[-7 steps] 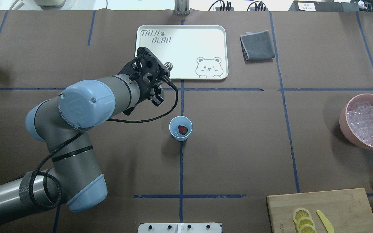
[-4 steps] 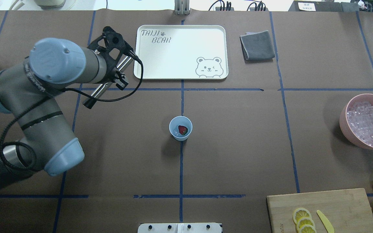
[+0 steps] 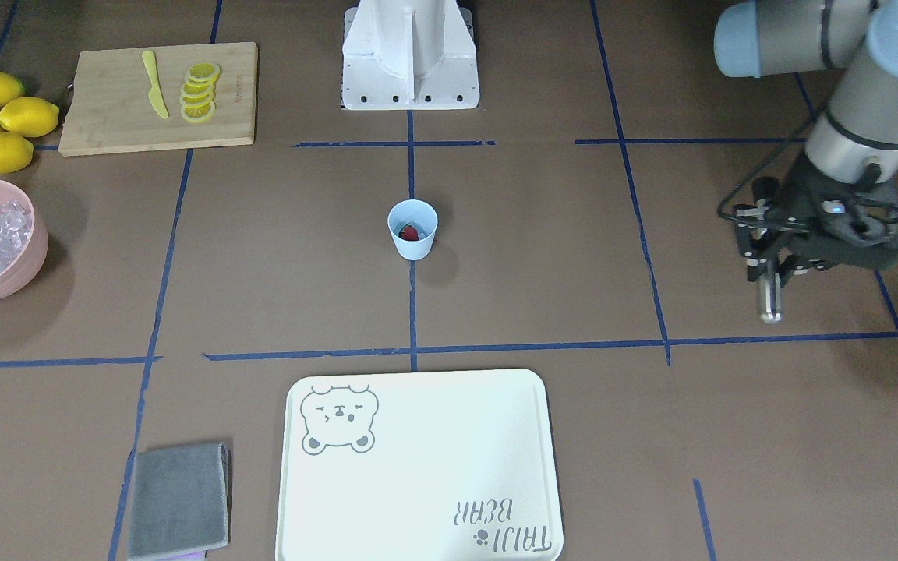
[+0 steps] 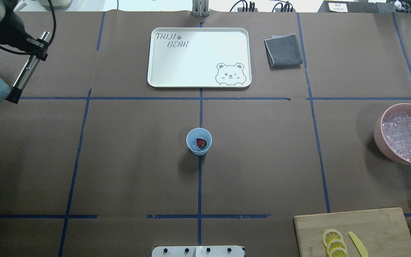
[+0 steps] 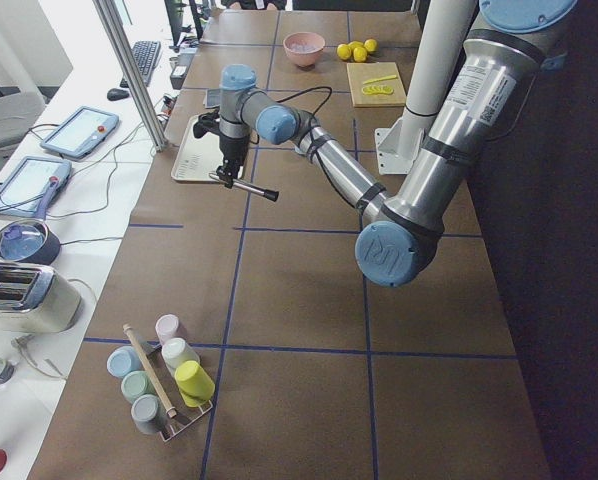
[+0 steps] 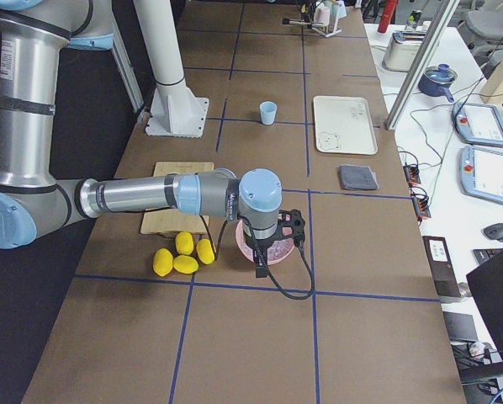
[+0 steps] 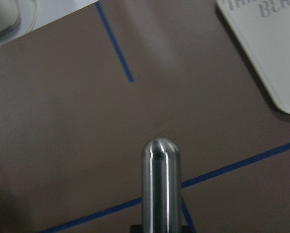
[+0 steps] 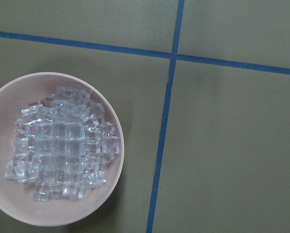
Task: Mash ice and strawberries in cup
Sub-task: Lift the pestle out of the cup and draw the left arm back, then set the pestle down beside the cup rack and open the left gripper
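The pale blue plastic cup point(image 4: 199, 141), tapered and handleless, stands at the centre of the brown paper-covered desk point(image 4: 262, 171), on a blue tape line. Inside it lie one red strawberry point(image 4: 201, 143) and a glint of clear ice point(image 4: 193, 145).

From the cup in the overhead view, each of these stands well apart from it:
- One glossy cream tray point(image 4: 162, 76) with rounded corners and a bear drawing, at 12 o'clock.
- One folded grey cloth point(image 4: 284, 50), at 1 o'clock.
- One round pink bowl point(image 4: 380, 135) heaped with glassy cubes, at 3 o'clock.
- One wooden cutting board point(image 4: 369, 225), at 4 o'clock, carrying overlapping lemon slices point(image 4: 334, 241) and one yellow knife point(image 4: 358, 243).
- Four whole lemons point(image 3: 28, 115), beside the board.

At 10 o'clock, near the desk's far side, the left gripper point(image 3: 768, 265) is pinching a smooth steel rod point(image 4: 27, 69) with a rounded end, tilted above the paper. The right gripper point(image 6: 267, 257) hangs over the pink bowl, and it is spread wide.
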